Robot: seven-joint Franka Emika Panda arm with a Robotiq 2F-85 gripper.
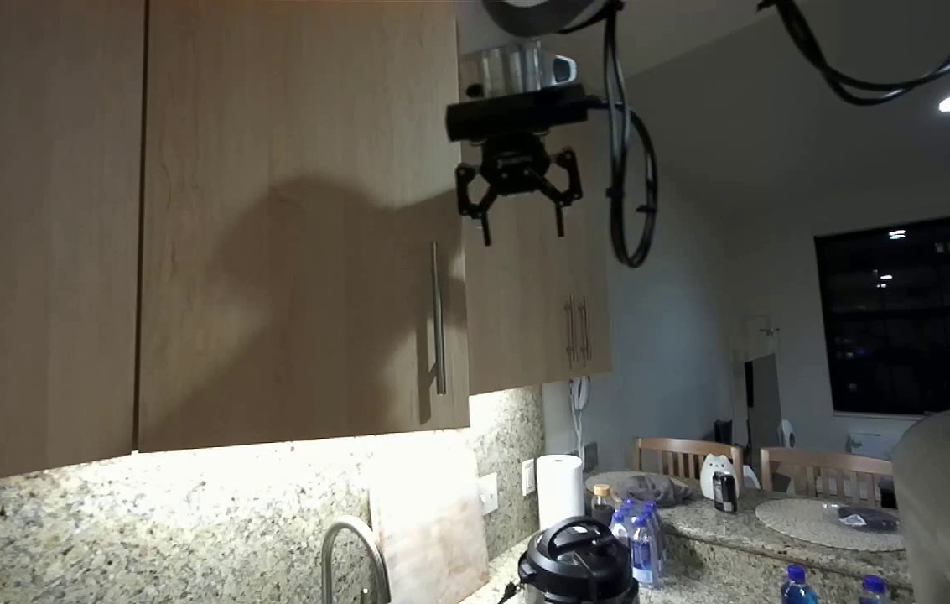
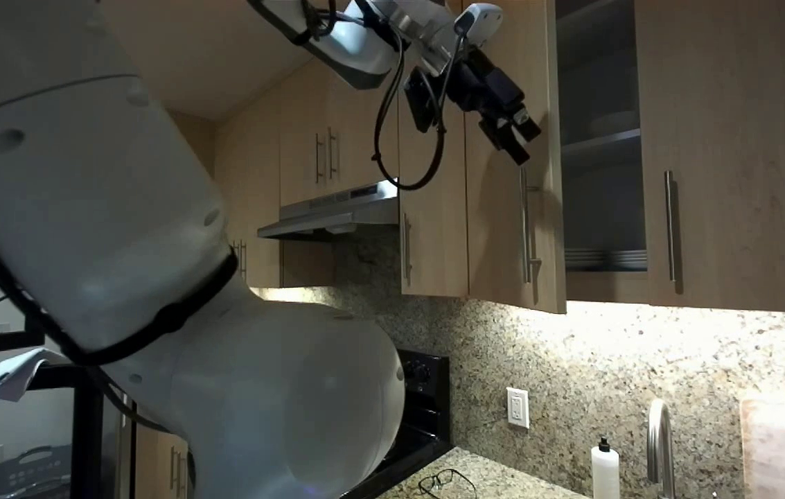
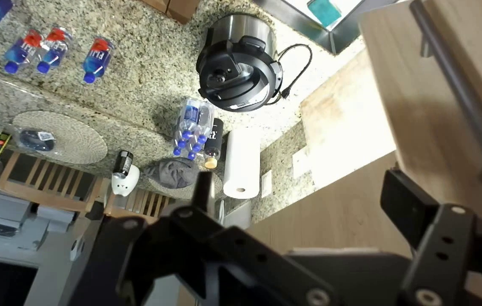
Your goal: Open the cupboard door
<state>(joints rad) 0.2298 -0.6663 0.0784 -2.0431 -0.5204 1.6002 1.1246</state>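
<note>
The cupboard door is light-brown wood with a vertical silver bar handle near its right edge. It shows in both exterior views [image 1: 290,126] [image 2: 492,270] and stands ajar, with a dark interior beside its free edge. Its handle [image 1: 438,319] also shows in the wrist view [image 3: 466,89], where the door [image 3: 406,97] is at the right. My gripper [image 1: 523,236] is open and empty, higher than the handle and near the door's free edge; it also shows in an exterior view [image 2: 527,142]. In the wrist view the fingers [image 3: 300,191] are wide apart, the right one close to that edge. I cannot tell if it touches.
A matching door [image 2: 745,152] has its handle near its left edge. Plates [image 2: 603,260] sit inside the cupboard. A plain panel [image 1: 30,226] adjoins the door's left side. A range hood [image 2: 337,211], faucet [image 2: 659,443] and pressure cooker [image 1: 579,558] are nearby. Cables [image 2: 427,177] hang from the arm.
</note>
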